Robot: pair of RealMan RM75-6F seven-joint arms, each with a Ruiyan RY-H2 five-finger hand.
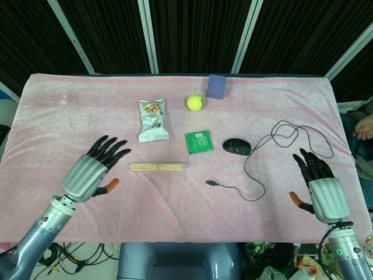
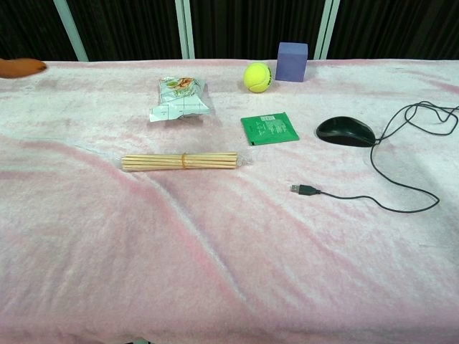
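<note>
Both hands are near the front edge and hold nothing: the left hand (image 1: 93, 170) has its fingers spread beside the bundle of sticks (image 1: 158, 167) without touching it, and the right hand (image 1: 322, 186) is spread too, near the mouse cable (image 1: 274, 143). I judge that nothing is grasped yet, so all the work is left. Further back the snack packet (image 1: 152, 119) and the tennis ball (image 1: 194, 102) lie untouched on the pink cloth (image 1: 70, 116).

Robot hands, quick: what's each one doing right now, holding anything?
Left robot hand: open, holds nothing, left of the sticks.
Right robot hand: open, holds nothing, right of the mouse cable.
</note>
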